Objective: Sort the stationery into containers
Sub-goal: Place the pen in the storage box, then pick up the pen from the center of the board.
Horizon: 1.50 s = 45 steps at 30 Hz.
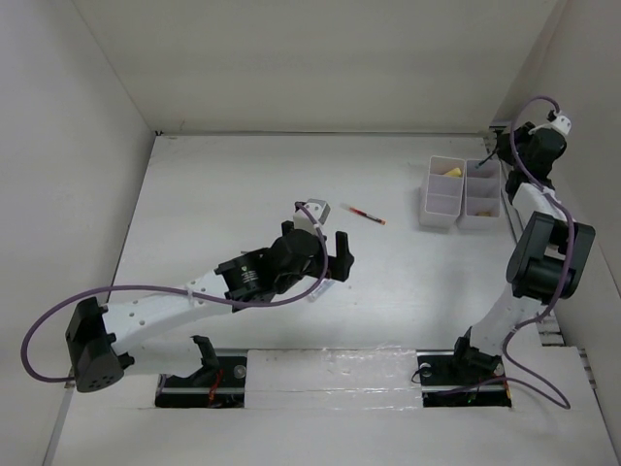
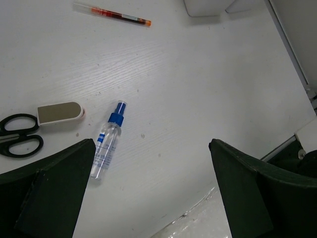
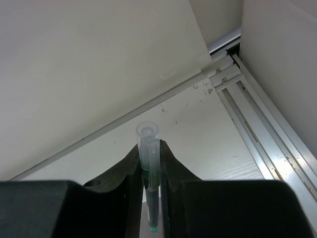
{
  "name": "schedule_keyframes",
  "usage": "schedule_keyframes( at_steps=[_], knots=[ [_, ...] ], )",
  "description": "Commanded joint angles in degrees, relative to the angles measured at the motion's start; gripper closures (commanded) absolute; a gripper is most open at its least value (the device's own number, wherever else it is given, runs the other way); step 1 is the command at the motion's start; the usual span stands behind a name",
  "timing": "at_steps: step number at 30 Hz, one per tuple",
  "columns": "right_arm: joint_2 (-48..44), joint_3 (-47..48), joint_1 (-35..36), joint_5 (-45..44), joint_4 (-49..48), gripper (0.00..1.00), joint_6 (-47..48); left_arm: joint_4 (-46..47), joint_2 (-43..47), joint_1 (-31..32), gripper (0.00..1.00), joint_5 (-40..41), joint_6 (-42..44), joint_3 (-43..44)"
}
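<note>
**Pen (image 3: 147,148), thin, clear plastic barrel, green ink: pinched in right gripper (image 3: 149,171)**

Handling (est.): light, stiff, smooth barrel, so prob. slippery and apt to swivel if pinched near one end. Best hold is mid-barrel, across the narrow width.

Long axis runs along the cleft btwn the fingers. Open clear end faces back toward the wrist camera. Green tip points away from the wrist camera. In top view the pen is visible as a thin dark stick.

Right gripper is narrow, closed onto the pen, at far right corner of white table (image 1: 243,194). It sits by the far end of two white translucent compartmented plastic bins (image 1: 441,219), which stand side by side. Whether it's directly over a compartment: cannot tell.

Left gripper (image 2: 152,144) has jaws wide, holding nothing, mid-table. Below it:
- small clear blue-capped bottle (image 2: 108,146), lying flat
- beige round-ended block (image 2: 59,112)
- black-handled scissors (image 2: 17,135), just beside the block
- thin red pen (image 2: 113,14), well apart from these, toward the bins
</note>
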State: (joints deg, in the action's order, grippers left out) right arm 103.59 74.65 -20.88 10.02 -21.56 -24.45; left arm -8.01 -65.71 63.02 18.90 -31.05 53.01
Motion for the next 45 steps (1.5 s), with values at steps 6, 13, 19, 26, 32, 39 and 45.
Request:
schedule_keyframes(
  at_steps=[6,13,19,26,32,39,45],
  knots=[
    [3.55,3.93,0.32,1.05,-2.34,0.98,-0.43,3.7,4.19,1.49,0.0,-1.76,1.34,-0.54],
    [1.8,-1.43,0.32,2.2,-6.39,0.34,-0.95,3.7,3.58,1.49,0.0,-1.76,1.34,-1.07],
    [-3.39,-6.19,0.32,3.51,-12.63,0.09,-2.97,2.56,0.16,0.88,0.0,0.09,-0.32,0.77],
    [-13.23,-9.27,6.46,2.37,-10.89,0.0,-1.31,-2.1,-11.17,-2.38,0.0,0.52,-6.47,11.48],
    [-23.33,-9.61,11.3,0.09,0.18,0.0,1.33,-9.21,-24.6,-5.0,0.0,3.69,-15.25,23.08],
    [-25.73,-2.68,19.91,0.6,28.01,0.0,12.64,-20.2,-34.22,-8.09,0.0,7.99,-30.45,34.79],
    [-13.98,3.03,32.62,6.23,41.13,0.01,24.77,-18.98,-28.7,-11.77,0.0,9.05,-34.08,30.14]
  ],
)
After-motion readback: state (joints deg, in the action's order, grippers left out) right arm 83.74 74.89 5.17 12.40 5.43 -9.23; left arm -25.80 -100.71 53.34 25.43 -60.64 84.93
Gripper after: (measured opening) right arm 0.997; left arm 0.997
